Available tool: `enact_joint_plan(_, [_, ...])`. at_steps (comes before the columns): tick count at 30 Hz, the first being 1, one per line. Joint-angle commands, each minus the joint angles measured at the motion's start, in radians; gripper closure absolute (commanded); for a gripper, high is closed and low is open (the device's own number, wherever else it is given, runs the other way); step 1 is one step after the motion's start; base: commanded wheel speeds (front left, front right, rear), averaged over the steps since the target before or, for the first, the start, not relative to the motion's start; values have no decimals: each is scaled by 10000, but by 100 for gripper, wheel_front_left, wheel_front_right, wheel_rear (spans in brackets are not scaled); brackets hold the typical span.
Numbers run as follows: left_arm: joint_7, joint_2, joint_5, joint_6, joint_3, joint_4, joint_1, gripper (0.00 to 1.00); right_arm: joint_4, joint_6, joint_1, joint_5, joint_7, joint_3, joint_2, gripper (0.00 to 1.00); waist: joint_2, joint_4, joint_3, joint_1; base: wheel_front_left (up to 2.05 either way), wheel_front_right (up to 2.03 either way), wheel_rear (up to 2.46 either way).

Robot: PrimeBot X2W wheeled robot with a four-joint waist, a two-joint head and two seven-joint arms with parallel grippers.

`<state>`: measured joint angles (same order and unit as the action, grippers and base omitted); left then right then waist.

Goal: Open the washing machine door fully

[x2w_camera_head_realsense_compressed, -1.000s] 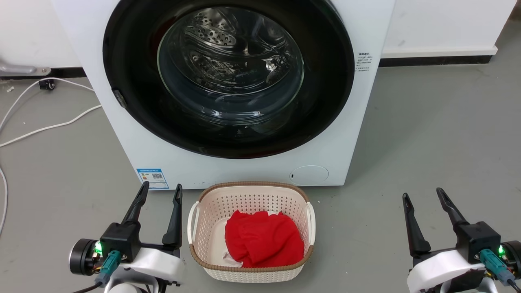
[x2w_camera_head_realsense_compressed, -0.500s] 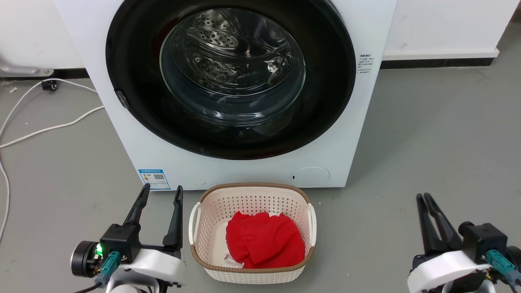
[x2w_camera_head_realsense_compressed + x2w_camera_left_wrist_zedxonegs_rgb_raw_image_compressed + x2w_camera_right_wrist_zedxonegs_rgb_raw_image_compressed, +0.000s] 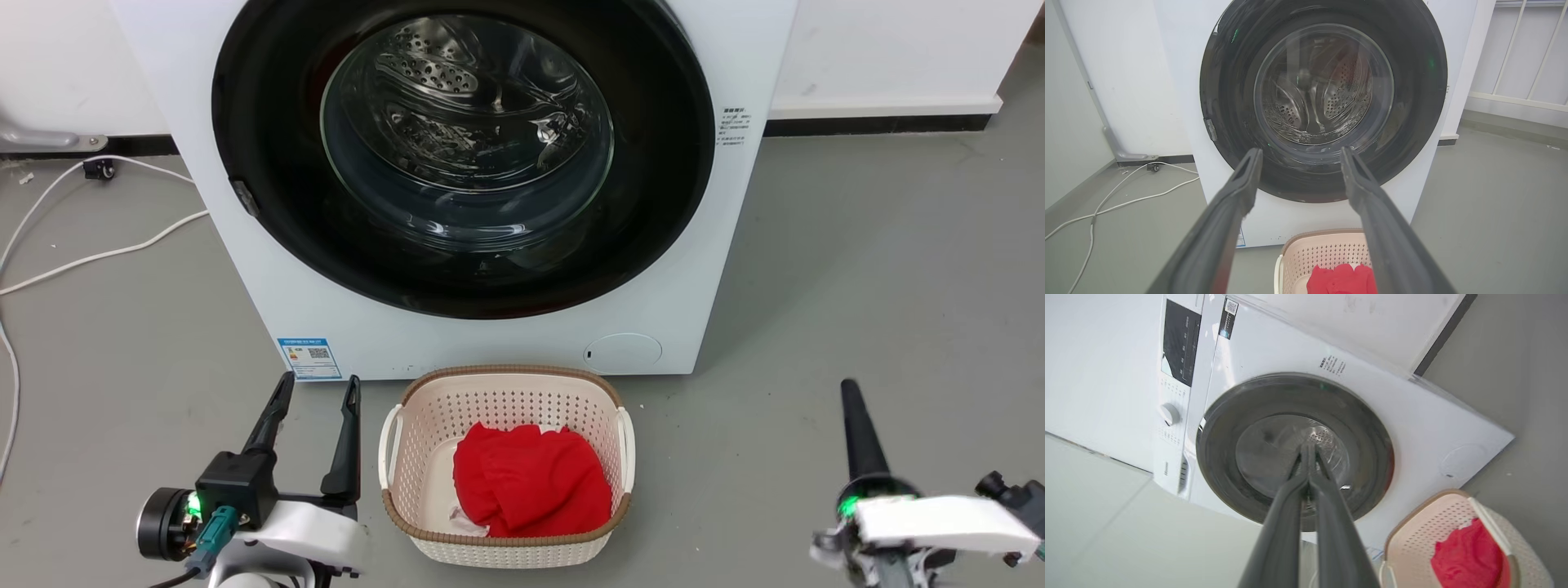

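Door: the washing machine door (image 3: 464, 151) sits closed, flush against the front of the washing machine (image 3: 490, 343), facing the robot across the grey floor.
Bearing: the door lies ahead of and above both tools. It is round, so no long axis governs the approach. What matters is its rim, where a small grey fitting (image 3: 242, 198) shows on the left edge.
Nearer arm: the left tool (image 3: 320, 382) stands just below the machine's lower left corner and looks the closer of the two to that fitting. The right tool (image 3: 851, 394) is out to the right, well apart from the machine.
Left tool: released, with its fingers spread and nothing between them.
Right tool: clenched on nothing, and in the right wrist view its fingers (image 3: 1290, 498) press together, aimed at the door's glass.
In the way: a laundry basket (image 3: 506, 371) holding a red cloth (image 3: 531, 482) sits directly before the door.
Change: a second ago the right tool stood spread. It has since closed and rolled onto its side. The left tool and the door are unchanged.
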<state>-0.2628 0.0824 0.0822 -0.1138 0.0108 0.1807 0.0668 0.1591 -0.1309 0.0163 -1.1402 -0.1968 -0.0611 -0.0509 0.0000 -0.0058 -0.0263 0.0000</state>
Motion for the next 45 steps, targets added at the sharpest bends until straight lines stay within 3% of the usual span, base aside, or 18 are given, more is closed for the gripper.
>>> enact_joint_plan(1, [-26,-6,-36,28,-77,-4,28,0,-16,3,277,-1803,-99,25,13,100,0,-10,32,0,0,0,0])
enact_joint_plan(4, [-25,-2,-26,38,-152,-33,88,0,-44,3,757,-4047,-57,283,13,100,0,-50,94,0,0,0,0])
enact_joint_plan(6, [-26,-4,-23,45,-186,-49,103,0,11,3,956,-4580,-8,457,10,100,0,-70,125,0,0,0,0])
enact_joint_plan(7, [-25,-8,-23,52,-232,-74,157,0,188,3,1447,-5504,157,830,6,100,0,-108,200,0,0,0,0])
enact_joint_plan(16, [-25,-46,31,0,-204,-232,519,0,1805,3,4327,-7067,581,1242,-1247,100,0,-11,850,0,0,0,0])
enact_joint_plan(23, [-25,-68,-16,-65,-62,-538,1248,0,3937,3,7524,-7338,976,236,-2717,100,0,301,1869,0,0,0,0])
enact_joint_plan(28, [-25,-51,-58,-82,22,-799,1782,0,5568,3,9831,-7102,1664,-999,-3372,100,0,541,2570,0,0,0,0])
enact_joint_plan(34, [-25,-88,-92,-93,95,-1107,2157,0,7426,3,12312,-6468,3086,-2683,-3573,100,0,686,3316,0,0,0,0])
enact_joint_plan(39, [-25,-126,-156,-89,124,-1332,2440,0,8625,2,13979,-5795,4372,-3868,-3353,100,0,780,3972,0,0,0,0])
enact_joint_plan(45, [-25,-174,-96,-88,179,-1480,2799,0,9775,3,15512,-5103,5155,-4767,-2982,100,0,936,4611,0,0,0,0])
